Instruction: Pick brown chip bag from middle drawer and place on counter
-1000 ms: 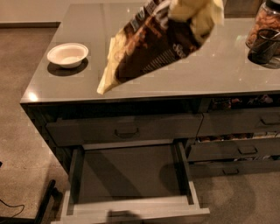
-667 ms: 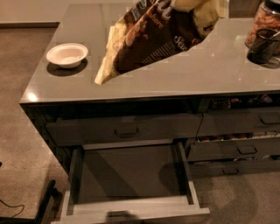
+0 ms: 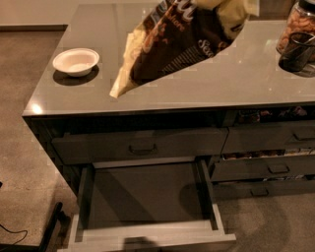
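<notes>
The brown chip bag [image 3: 182, 49] hangs tilted above the counter [image 3: 236, 83], its cream lower corner pointing down-left well above the surface. My gripper [image 3: 231, 12] is beyond the top edge of the camera view, holding the bag's upper end. The middle drawer [image 3: 147, 231] stands pulled out below the counter's front, and nothing shows inside it.
A small white bowl [image 3: 76, 61] sits on the counter's left side. A jar of snacks [image 3: 300, 22] and a dark cup [image 3: 295, 49] stand at the right edge. Closed drawer fronts with bar handles [image 3: 268, 170] are to the right. A black base part [image 3: 51, 229] is on the floor at lower left.
The bag has risen and moved up the view, farther over the counter, with the gripper. The drawer and the bowl have not moved.
</notes>
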{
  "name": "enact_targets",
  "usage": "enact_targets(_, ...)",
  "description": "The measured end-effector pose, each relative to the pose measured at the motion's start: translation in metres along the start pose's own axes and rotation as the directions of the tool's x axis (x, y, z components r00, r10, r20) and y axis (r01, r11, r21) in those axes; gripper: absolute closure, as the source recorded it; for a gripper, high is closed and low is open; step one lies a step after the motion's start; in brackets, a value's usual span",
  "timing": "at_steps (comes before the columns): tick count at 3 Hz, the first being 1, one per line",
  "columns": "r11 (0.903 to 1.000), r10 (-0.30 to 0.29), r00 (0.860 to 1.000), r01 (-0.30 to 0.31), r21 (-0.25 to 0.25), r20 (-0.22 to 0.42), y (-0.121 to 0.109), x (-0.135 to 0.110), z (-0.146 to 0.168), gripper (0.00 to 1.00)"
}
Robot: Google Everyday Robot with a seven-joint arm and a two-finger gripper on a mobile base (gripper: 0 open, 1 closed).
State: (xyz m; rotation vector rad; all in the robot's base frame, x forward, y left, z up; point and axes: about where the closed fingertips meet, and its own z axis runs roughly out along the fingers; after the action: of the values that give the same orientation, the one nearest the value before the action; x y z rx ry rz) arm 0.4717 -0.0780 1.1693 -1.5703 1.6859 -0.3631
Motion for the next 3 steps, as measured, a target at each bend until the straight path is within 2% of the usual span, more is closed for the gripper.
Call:
enact_targets(1,0.9998,-0.013,1.000,0.013,0.012,0.027,-0.006,-0.007,0.030,1.00)
enact_targets(2,0.9999,0.010,0.997,-0.010,-0.003,0.076,-0.012,-0.005,0.105,1.00)
enact_targets(3,0.9987,0.043,0.992,-0.039,-0.033,0.122,-0.019,0.000,0.194,1.00)
